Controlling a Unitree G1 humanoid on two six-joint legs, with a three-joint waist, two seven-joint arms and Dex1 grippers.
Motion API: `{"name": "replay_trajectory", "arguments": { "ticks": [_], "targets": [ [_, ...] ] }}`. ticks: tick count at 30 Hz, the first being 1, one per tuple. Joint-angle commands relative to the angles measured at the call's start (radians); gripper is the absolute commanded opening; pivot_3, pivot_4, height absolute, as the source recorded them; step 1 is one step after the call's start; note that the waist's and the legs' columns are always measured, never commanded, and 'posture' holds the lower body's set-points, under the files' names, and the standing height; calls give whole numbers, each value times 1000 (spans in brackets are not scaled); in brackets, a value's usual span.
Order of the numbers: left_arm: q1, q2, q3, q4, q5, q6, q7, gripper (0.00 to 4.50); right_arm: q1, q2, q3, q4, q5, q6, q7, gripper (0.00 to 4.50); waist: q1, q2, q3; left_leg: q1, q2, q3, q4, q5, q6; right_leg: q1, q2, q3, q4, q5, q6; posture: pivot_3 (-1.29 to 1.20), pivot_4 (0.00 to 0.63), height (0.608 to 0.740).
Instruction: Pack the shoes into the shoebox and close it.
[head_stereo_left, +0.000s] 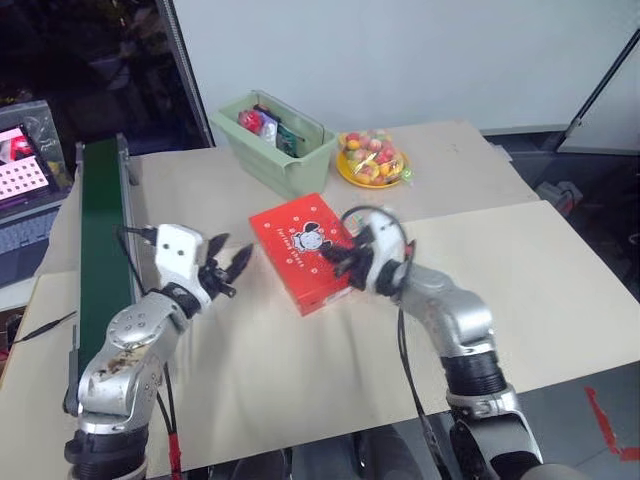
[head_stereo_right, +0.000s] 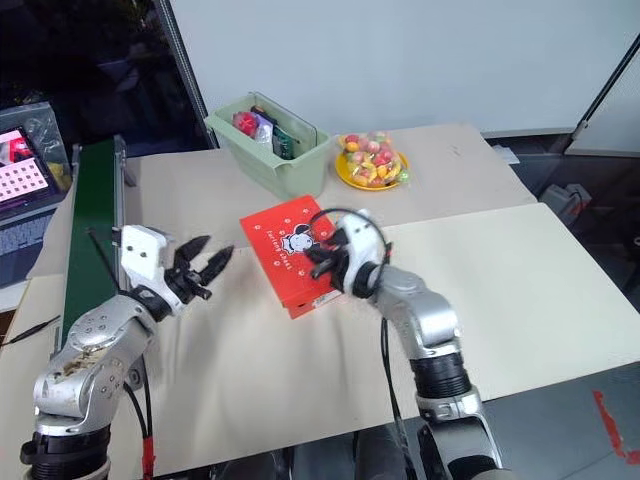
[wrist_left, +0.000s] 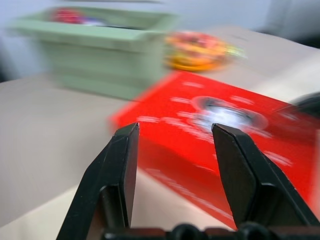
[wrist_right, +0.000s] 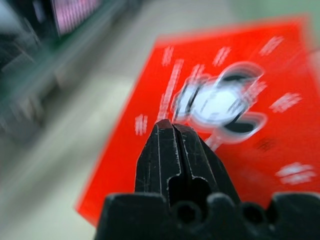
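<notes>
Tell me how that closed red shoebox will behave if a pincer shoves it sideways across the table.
The shoebox lies flat and low on the table, so it would probably slide, not tip. Its straight edges suggest stiff cardboard, likely keeping its shape. A shove near a corner would probably turn it. Its weight is unclear with the lid shut.

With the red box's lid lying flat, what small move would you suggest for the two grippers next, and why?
Probably draw both arms back from the shoebox. Its lid lies flat and closed, no shoes are on the table, so the packing looks finished. The right gripper is shut, empty, over the lid's near edge; the left gripper is open beside the box, holding nothing.
</notes>
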Motion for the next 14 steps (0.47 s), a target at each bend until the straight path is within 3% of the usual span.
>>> {"name": "replay_trajectory", "arguments": {
  "ticks": [1,2,4,6,14],
  "targets": [
    [-37,-40,96,24,9,-33,102,2445,-29,-7,-288,-75,234,65,-98,23,2,0,0,0,0,0,0,0,0,0,0,0,0,0,0,0,150,740],
    [-40,-49,116,33,3,-36,116,2445,-27,-28,-341,-65,251,59,-120,23,3,0,0,-1,0,0,0,0,0,0,0,0,0,0,0,0,150,740],
    [-32,-58,163,61,2,-49,139,2445,11,-147,-340,-18,95,-6,-168,23,7,0,0,-1,-1,1,0,0,0,0,-1,0,0,0,0,0,150,740],
    [-21,-59,209,101,8,-68,160,2445,68,-285,-258,34,-103,-109,-207,23,14,0,0,-1,-2,4,0,0,0,0,-2,0,-1,0,0,0,150,740],
    [-23,-51,267,196,38,-130,209,2445,133,-302,-120,106,-324,-310,-284,23,-9,-1,0,2,1,11,0,0,0,4,1,2,-1,0,0,0,150,740]
  ]
}}
